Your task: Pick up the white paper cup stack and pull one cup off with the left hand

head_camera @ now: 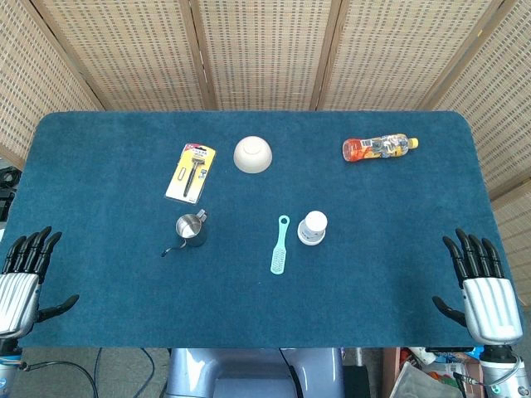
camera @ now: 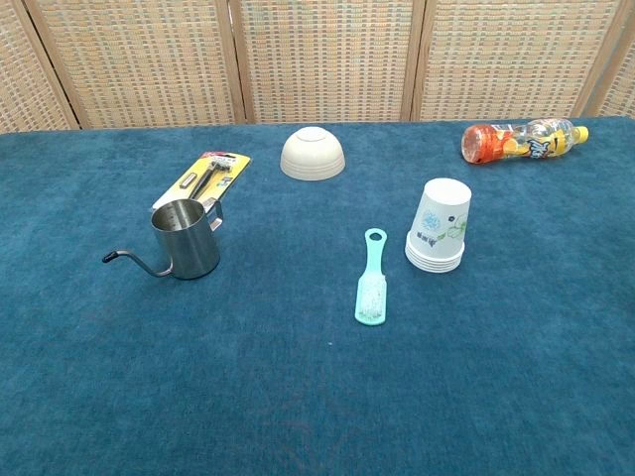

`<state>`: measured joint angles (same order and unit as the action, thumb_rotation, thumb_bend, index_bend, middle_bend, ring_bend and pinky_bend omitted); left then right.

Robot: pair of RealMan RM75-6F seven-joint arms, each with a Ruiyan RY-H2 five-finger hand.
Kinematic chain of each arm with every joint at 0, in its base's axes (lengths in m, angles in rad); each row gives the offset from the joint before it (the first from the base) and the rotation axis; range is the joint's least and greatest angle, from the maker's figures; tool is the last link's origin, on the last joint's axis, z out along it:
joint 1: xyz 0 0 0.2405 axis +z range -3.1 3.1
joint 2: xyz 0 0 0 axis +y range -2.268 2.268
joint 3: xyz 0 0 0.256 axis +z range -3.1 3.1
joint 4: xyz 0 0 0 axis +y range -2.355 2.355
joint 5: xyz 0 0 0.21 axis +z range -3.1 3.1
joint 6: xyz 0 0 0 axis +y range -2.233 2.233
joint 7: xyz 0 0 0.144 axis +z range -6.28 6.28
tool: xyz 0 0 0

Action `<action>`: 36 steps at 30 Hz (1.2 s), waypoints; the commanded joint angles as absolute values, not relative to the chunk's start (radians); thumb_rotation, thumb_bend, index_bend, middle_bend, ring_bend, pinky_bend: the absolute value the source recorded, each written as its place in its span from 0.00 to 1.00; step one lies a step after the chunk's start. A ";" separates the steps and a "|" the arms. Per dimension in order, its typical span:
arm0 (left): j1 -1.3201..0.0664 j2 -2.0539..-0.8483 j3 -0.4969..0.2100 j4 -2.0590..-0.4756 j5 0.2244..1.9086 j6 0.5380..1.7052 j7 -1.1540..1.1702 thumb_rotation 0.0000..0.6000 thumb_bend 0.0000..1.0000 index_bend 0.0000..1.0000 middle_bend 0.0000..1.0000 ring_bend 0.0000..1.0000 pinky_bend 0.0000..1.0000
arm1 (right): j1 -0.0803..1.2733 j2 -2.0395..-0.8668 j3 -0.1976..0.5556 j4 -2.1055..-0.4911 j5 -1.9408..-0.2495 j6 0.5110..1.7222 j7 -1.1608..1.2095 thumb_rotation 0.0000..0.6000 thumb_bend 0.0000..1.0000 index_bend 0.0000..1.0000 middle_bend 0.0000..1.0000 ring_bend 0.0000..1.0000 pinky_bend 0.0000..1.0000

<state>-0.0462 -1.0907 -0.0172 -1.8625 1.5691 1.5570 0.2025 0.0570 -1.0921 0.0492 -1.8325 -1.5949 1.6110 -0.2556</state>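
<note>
Near the middle of the head view, the white paper cup stack (head_camera: 313,227) is standing upside down just right of a teal brush (head_camera: 280,245). At the lower corners, the left hand (head_camera: 23,278) and right hand (head_camera: 479,286) are raised and open, fingers spread, holding nothing.

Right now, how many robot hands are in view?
2: the left hand at the table's near left corner, the right hand at its near right corner, both open. The chest view shows neither.

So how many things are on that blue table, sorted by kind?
Paper cup stack: 1
Upturned bowl: 1
Metal pitcher: 1
Teal brush: 1
Drink bottle: 1
Packaged razor: 1
Total: 6
</note>
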 commanded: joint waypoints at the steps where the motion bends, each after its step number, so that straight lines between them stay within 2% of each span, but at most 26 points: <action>1: -0.045 -1.092 -0.017 -1.861 1.572 1.559 0.202 1.00 0.13 0.00 0.00 0.00 0.00 | 0.056 -1.091 0.051 -1.834 -1.597 1.611 -0.251 1.00 0.00 0.00 0.00 0.00 0.00; 11: -0.058 -1.099 -0.027 -1.852 1.540 1.530 0.196 1.00 0.13 0.00 0.00 0.00 0.00 | 0.102 -1.074 0.075 -1.843 -1.616 1.560 -0.192 1.00 0.00 0.00 0.00 0.00 0.00; 14: -0.064 -1.102 -0.032 -1.851 1.539 1.525 0.202 1.00 0.13 0.00 0.00 0.00 0.00 | 0.186 -1.054 0.113 -1.842 -1.626 1.464 -0.128 1.00 0.00 0.00 0.02 0.00 0.00; 17: -0.069 -1.107 -0.034 -1.853 1.535 1.518 0.211 1.00 0.13 0.00 0.00 0.00 0.00 | 0.294 -1.020 0.157 -1.864 -1.596 1.316 -0.059 1.00 0.00 0.01 0.06 0.00 0.01; 21: -0.076 -1.116 -0.040 -1.858 1.521 1.506 0.230 1.00 0.13 0.00 0.00 0.00 0.00 | 0.428 -1.012 0.216 -1.883 -1.493 1.114 -0.043 1.00 0.00 0.06 0.11 0.00 0.09; 23: -0.080 -1.120 -0.044 -1.862 1.513 1.501 0.240 1.00 0.13 0.00 0.00 0.00 0.00 | 0.496 -1.033 0.245 -1.881 -1.410 1.012 -0.054 1.00 0.00 0.07 0.13 0.01 0.11; 27: -0.086 -1.128 -0.053 -1.857 1.488 1.492 0.256 1.00 0.13 0.00 0.00 0.00 0.00 | 0.604 -1.112 0.279 -1.831 -1.259 0.889 -0.123 1.00 0.00 0.10 0.17 0.05 0.15; 32: -0.097 -1.133 -0.065 -1.846 1.451 1.469 0.255 1.00 0.13 0.00 0.00 0.00 0.00 | 0.699 -1.232 0.275 -1.730 -1.098 0.830 -0.266 1.00 0.00 0.16 0.19 0.06 0.15; 36: -0.100 -1.132 -0.068 -1.847 1.441 1.466 0.254 1.00 0.13 0.00 0.00 0.00 0.00 | 0.763 -1.323 0.270 -1.651 -0.950 0.804 -0.343 1.00 0.03 0.16 0.20 0.07 0.16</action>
